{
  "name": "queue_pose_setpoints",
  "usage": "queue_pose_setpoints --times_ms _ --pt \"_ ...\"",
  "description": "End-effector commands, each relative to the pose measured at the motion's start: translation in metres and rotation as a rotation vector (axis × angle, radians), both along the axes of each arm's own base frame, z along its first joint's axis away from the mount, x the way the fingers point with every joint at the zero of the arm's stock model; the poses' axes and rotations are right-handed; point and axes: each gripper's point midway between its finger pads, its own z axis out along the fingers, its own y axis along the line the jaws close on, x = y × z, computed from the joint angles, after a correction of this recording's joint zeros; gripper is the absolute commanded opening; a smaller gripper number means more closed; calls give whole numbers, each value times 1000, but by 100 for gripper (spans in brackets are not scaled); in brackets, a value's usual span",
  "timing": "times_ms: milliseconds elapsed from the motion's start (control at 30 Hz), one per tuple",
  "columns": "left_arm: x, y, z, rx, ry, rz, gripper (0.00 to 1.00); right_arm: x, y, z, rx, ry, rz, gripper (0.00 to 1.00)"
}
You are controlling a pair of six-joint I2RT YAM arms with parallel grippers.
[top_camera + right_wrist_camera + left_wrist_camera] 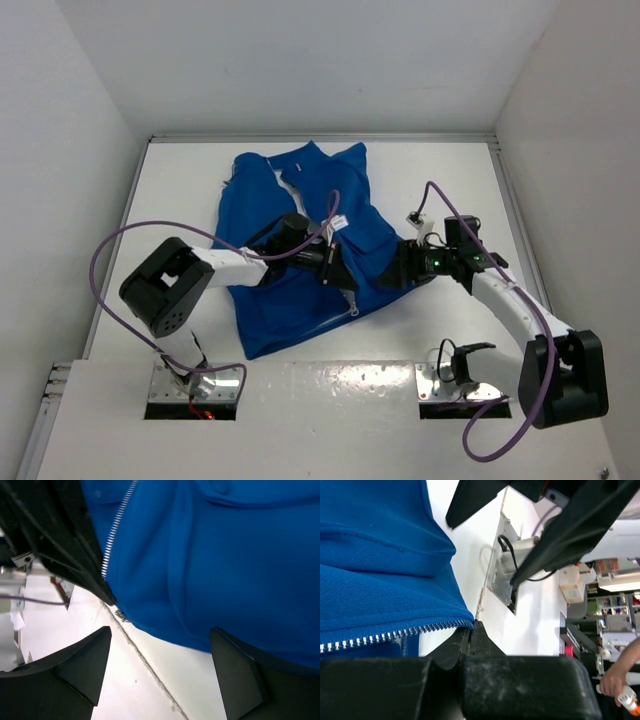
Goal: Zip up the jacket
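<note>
- Blue jacket (370, 215) lies flat on the white surface (180, 190), left of centre, with its collar at the far end and its hem towards the arms.
- The fronts gape apart at the collar, so I judge the zip (375, 639) still has most of its run left. A small metal piece (120, 615), probably the slider, sits right at the near hem.
- Left pincer (471, 632) reaches to the hem corner where the zip teeth end. Its fingers are pressed together with only a slit between them, and they appear to nip the fabric edge there.
- Right pincer (160, 632) is spread wide and holds nothing. It hovers over the hem just right of the zip, with the surface showing between its fingers.
- What is left, as I judge it: catch the slider and draw it towards the collar.
</note>
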Motion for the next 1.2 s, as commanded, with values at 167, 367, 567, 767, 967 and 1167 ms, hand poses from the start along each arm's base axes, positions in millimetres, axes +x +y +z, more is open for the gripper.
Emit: queue_pose_setpoints --times_ms 167,367,567,767,967,1167 --pt "0 4 32 -149 -44 -76 0 -10 28 9 90 -50 102 76" --pt "7 0 39 -200 -7 -61 0 -29 30 -2 108 5 113 75" --pt "1 -10 36 -197 -9 -83 0 -25 33 2 132 3 92 71" --pt "4 -14 27 -169 -25 -80 0 -23 39 12 180 -5 121 54" --pt "11 -17 24 -152 -42 -68 0 -37 45 11 211 31 165 51" --pt "16 -20 26 -156 -51 -59 0 -39 45 7 219 27 173 41"
